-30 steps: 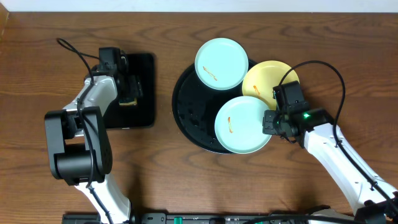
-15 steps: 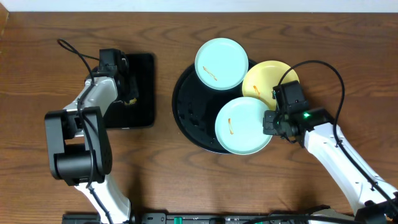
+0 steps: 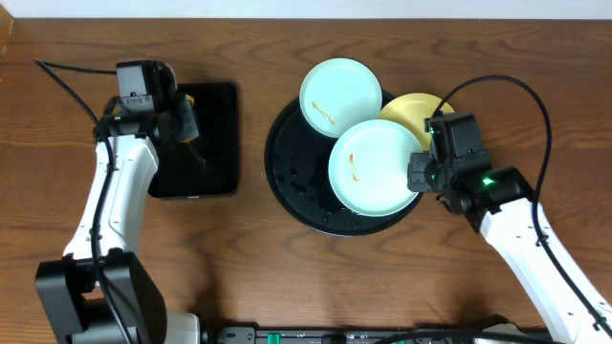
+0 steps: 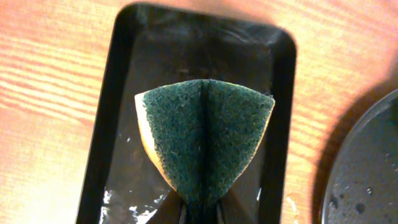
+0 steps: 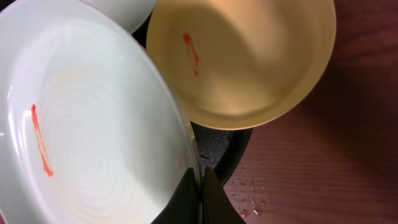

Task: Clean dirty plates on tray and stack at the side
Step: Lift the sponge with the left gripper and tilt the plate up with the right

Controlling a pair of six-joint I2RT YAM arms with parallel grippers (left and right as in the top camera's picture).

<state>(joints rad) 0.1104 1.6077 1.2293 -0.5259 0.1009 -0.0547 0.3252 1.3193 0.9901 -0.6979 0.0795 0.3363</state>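
Note:
My right gripper [image 3: 418, 174] [image 5: 200, 186] is shut on the right rim of a pale mint plate [image 3: 376, 167] [image 5: 93, 124] with a thin orange smear. The plate is over the round black tray [image 3: 287, 182] and overlaps the yellow plate [image 3: 413, 107] [image 5: 249, 56], which also has an orange smear. A second mint plate [image 3: 340, 98] with a smear rests at the tray's far side. My left gripper [image 3: 188, 129] [image 4: 200, 214] is shut on a folded green-and-yellow sponge [image 4: 205, 137], held above the small rectangular black tray [image 3: 215, 143] [image 4: 124, 93].
The rectangular tray has wet patches on its floor. The round tray's wet rim [image 4: 367, 174] lies to its right across a strip of wooden table. Water droplets [image 5: 249, 199] dot the table beside the round tray.
My left gripper closed on the sponge and lifted it off the rectangular tray. My right gripper moved the held mint plate up and back, so it now covers more of the yellow plate.

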